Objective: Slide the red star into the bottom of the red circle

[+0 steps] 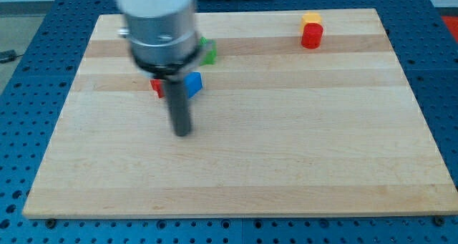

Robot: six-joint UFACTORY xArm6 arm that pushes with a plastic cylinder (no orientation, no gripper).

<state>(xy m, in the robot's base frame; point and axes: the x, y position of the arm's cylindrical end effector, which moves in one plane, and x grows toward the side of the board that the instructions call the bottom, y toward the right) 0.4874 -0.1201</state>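
The wooden surface (286, 151) lies mostly bare, with blocks only near the view's top. There is no claw here to spread or pinch, only a rod; my tip (183, 133) is moving fast just below a cluster at upper left. There a blue block (194, 83) and a red piece (157, 86), probably the red star, flank the rod, and a green block peeks out farther back. The red circle (312, 36) sits well apart at upper right, touching a yellow block (311, 18). Risk: the blue block sits close and could get dragged along.
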